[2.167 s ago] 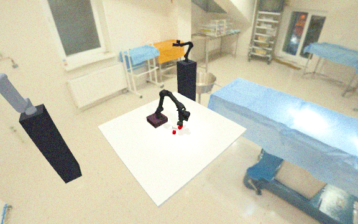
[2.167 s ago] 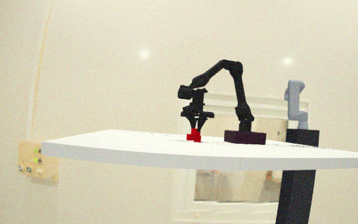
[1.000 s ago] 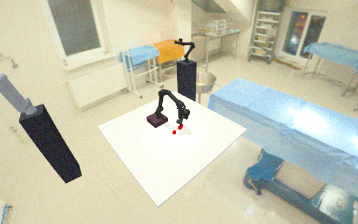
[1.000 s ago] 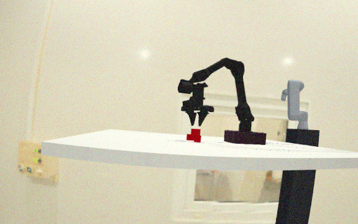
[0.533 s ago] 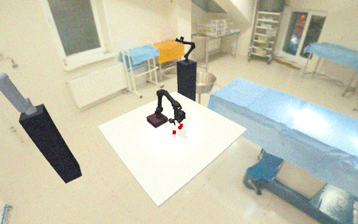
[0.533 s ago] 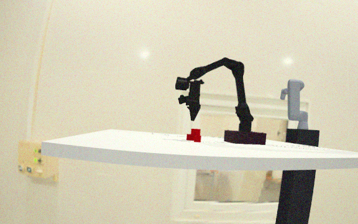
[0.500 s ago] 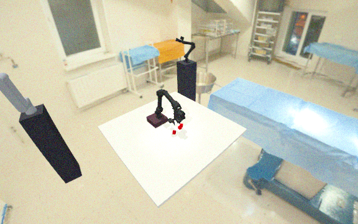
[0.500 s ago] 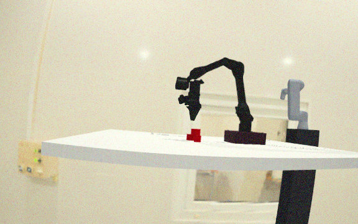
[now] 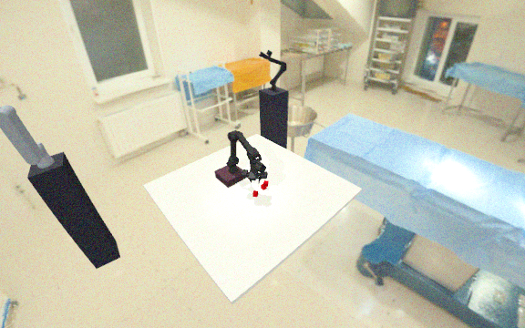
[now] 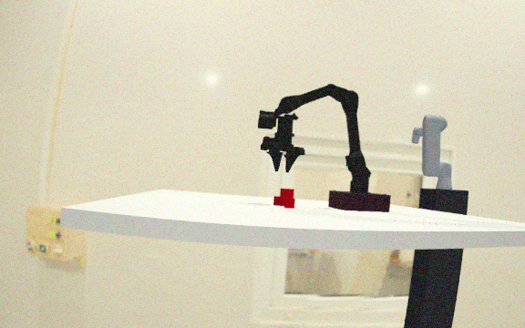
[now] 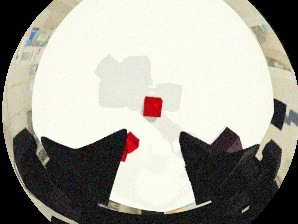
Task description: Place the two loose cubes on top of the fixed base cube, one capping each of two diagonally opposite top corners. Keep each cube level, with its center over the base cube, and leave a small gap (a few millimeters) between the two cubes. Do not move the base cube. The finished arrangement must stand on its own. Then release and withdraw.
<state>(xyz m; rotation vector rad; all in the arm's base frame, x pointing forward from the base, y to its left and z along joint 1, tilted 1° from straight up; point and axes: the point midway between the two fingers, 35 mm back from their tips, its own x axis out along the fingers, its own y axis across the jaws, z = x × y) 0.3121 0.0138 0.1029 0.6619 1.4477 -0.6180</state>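
The end effector (image 10: 283,169) hangs released and empty, directly above the red cubes (image 10: 284,198), which stand on the counter (image 10: 199,219).

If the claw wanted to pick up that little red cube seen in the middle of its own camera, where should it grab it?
Probably from straight above, closing on two opposite flat sides of the red cube. It sits on the table with room around it, and the open gripper already points down.
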